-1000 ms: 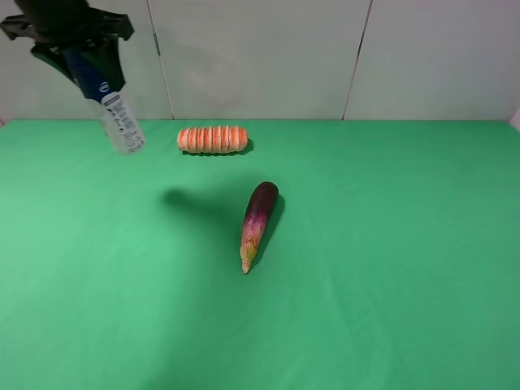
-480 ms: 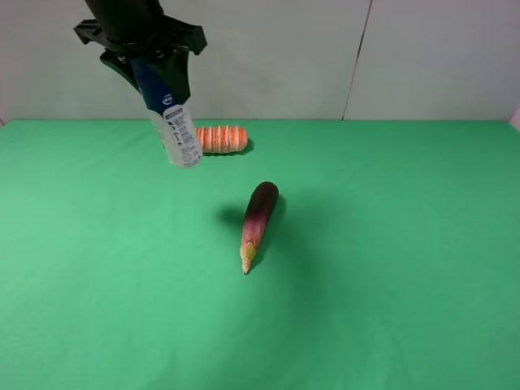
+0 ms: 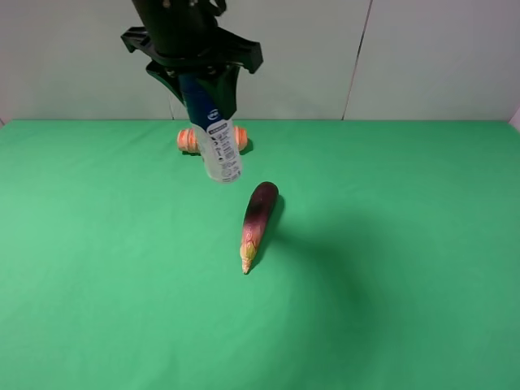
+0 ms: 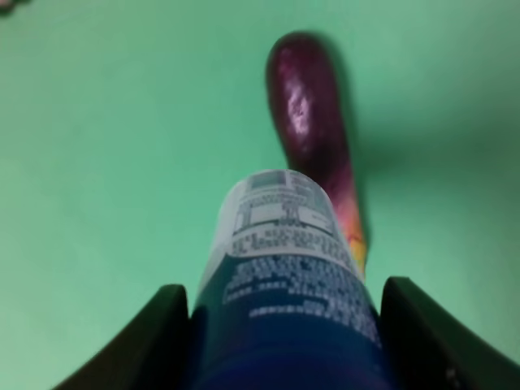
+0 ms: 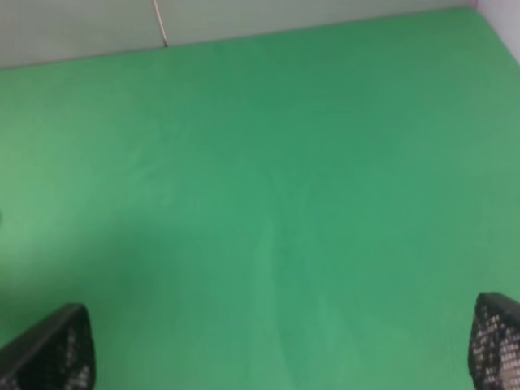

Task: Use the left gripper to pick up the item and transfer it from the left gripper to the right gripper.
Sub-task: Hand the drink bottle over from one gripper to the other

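Observation:
My left gripper (image 3: 200,85) is shut on the bottle (image 3: 216,136) by its dark blue upper part. The white printed lower body hangs down, high above the green table, in front of the ridged orange roll. In the left wrist view the bottle (image 4: 280,276) sits between the two black fingers (image 4: 154,337), pointing toward the purple eggplant below. My right gripper (image 5: 276,345) is out of the exterior high view. In the right wrist view its two fingertips (image 5: 53,349) stand far apart over bare green cloth with nothing between them.
A purple eggplant (image 3: 257,218) lies near the table's middle, just below and right of the bottle; it also shows in the left wrist view (image 4: 313,130). A ridged orange roll (image 3: 190,140) lies at the back, partly hidden by the bottle. A grey wall stands behind the green table (image 3: 406,244).
My left gripper has carried the bottle rightward from the far left to above the table's middle, in front of the roll. The eggplant and roll have not moved.

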Motion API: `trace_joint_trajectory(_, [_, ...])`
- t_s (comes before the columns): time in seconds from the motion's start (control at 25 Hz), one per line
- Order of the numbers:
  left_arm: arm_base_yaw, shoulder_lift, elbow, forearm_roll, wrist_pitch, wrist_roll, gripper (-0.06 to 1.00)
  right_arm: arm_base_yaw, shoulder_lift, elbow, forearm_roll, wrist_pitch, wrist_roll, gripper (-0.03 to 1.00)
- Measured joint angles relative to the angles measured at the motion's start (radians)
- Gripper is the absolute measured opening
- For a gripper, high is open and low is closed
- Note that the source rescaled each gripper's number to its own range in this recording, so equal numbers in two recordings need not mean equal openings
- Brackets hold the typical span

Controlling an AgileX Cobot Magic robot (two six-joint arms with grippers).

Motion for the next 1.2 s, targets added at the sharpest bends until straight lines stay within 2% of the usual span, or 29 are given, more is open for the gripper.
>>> trace_joint_trajectory(0.36, [-0.084, 0.086, -0.074, 0.015, -0.015, -0.017, 0.01, 0.000, 0.000, 0.000, 0.000, 0.000, 0.000, 1.00])
trace_joint_trajectory(0.68, [-0.167, 0.111, -0.140, 0.000, -0.026, 0.018, 0.01, 0.000, 0.000, 0.000, 0.000, 0.001, 0.000, 1.00])
trace_joint_trajectory(1.2, [-0.174, 0.111, -0.140, -0.090, -0.060, 0.059, 0.01, 0.000, 0.000, 0.000, 0.000, 0.001, 0.000, 1.00])
